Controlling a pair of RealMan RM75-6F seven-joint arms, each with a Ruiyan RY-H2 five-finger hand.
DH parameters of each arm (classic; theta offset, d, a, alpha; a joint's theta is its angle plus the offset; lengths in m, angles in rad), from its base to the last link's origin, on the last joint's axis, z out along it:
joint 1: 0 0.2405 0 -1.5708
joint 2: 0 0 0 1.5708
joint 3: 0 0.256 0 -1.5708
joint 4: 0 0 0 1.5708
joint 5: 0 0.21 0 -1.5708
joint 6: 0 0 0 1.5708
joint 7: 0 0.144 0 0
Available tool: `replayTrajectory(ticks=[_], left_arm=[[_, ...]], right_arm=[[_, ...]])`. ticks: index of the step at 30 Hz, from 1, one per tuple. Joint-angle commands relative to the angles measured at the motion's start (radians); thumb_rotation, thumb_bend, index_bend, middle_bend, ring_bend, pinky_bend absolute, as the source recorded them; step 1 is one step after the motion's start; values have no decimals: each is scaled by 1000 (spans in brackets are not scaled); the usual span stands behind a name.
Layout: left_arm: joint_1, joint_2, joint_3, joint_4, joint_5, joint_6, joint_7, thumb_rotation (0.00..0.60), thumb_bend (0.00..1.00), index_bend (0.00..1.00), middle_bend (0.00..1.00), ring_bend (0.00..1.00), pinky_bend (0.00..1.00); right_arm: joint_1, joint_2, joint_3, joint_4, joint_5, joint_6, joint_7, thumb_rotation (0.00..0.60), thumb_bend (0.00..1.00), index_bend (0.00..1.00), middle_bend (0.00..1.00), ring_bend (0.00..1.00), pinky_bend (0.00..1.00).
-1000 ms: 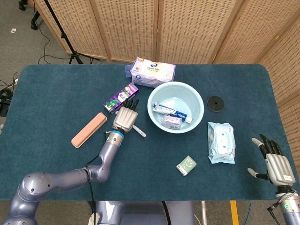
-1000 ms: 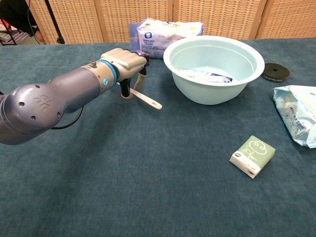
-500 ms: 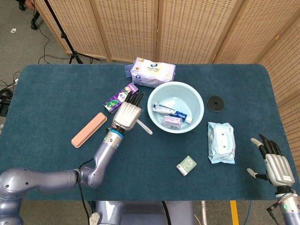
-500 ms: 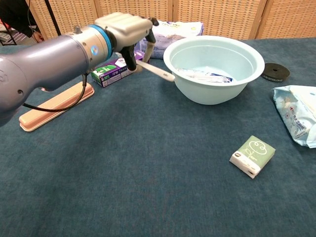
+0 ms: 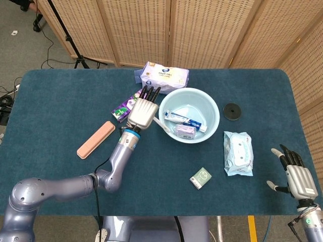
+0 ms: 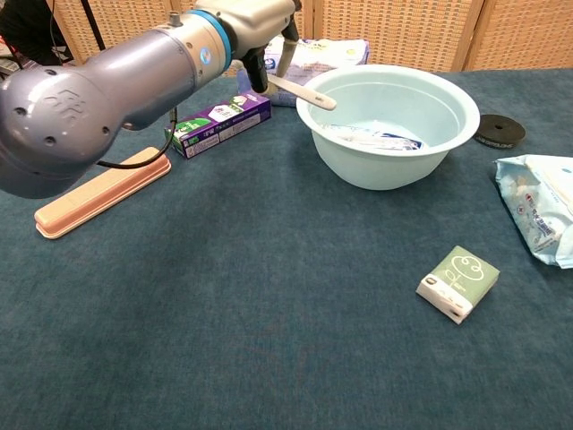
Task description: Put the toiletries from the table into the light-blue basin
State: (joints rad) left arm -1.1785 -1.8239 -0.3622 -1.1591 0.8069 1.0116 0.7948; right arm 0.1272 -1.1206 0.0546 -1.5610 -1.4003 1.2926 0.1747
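My left hand (image 5: pixel 143 112) (image 6: pixel 257 27) holds a white toothbrush (image 5: pixel 162 124) (image 6: pixel 303 91) above the table, its free end over the near-left rim of the light-blue basin (image 5: pixel 212 108) (image 6: pixel 448 143). In the basin lie a toothpaste tube (image 5: pixel 185 120) (image 6: pixel 372 137) and a small packet (image 5: pixel 184 131). On the table lie a purple box (image 5: pixel 125 107) (image 6: pixel 221 123), a pink case (image 5: pixel 96 139) (image 6: pixel 98 192), a tissue pack (image 5: pixel 165 77) (image 6: pixel 309 53), a wet-wipes pack (image 5: pixel 237 153) (image 6: pixel 543 208) and a small green soap box (image 5: pixel 201 177) (image 6: pixel 457 283). My right hand (image 5: pixel 295 174) hovers open at the table's front right.
A black round disc (image 5: pixel 232 111) (image 6: pixel 500 130) lies right of the basin. Wicker screens stand behind the table, and a stand's legs (image 5: pixel 75 55) are at the back left.
My left hand has lifted the toothbrush off the table and carried it up and right, from beside the purple box to the basin's rim. The right hand has stayed still.
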Motion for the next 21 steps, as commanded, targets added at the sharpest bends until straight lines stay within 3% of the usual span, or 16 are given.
replayTrajectory(ticks=[1,13,21], left_arm=[[-70,-81,-40,137,-5,-49,-35,600,381,858,73,3,0],[-282,-310,-127,565,30,-198,-204,600,378,858,76,3,0],[-396,-430,-135,783,103,-264,-355,600,367,847,76,3,0]], right_arm=[[3,0,4,9,10,-9,12,600,208,124,0,0,0],[12,3,7,38,32,-55,76,600,208,124,0,0,0],[10,8,12,53,46,-66,105,600,208,124,0,0,0]])
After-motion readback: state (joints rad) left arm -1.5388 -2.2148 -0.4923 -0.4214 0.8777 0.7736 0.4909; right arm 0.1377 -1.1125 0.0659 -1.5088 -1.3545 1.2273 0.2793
